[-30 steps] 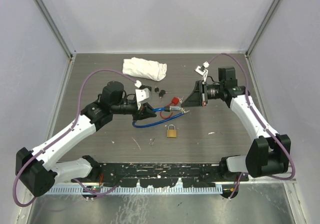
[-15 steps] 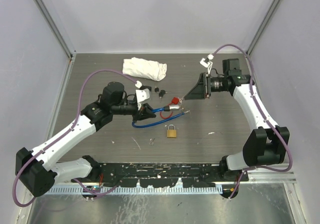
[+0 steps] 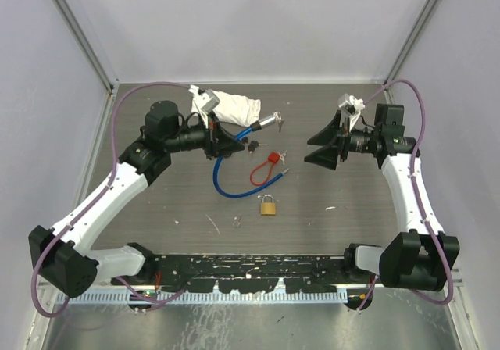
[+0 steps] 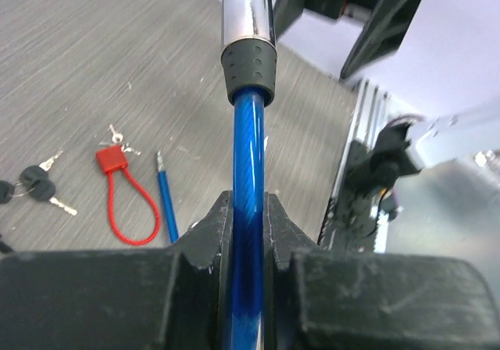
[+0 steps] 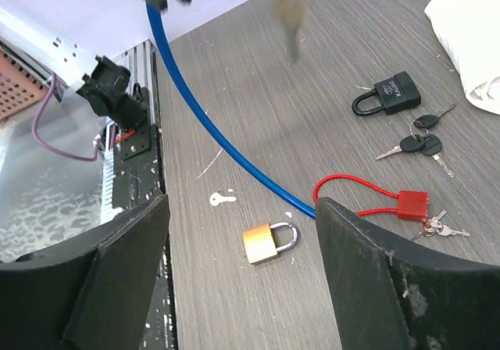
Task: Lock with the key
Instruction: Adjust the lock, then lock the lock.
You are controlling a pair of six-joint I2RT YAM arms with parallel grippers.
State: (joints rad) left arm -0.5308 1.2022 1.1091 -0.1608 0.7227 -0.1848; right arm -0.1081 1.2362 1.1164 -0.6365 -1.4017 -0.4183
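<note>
I'm pinching the blue cable (image 4: pixel 248 155) in my left hand (image 3: pixel 219 141) just under its chrome lock head (image 3: pixel 268 121), raised behind the brass padlock (image 3: pixel 268 205). My right hand (image 3: pixel 308 151) is hanging spread, empty; it should be squaring up on the dangling key (image 3: pixel 279 122).

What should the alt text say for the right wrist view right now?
The open right gripper frames a brass padlock on the gray table. A blue cable runs diagonally past a red cable lock, with a black padlock, keys and a white cloth beyond.
</note>
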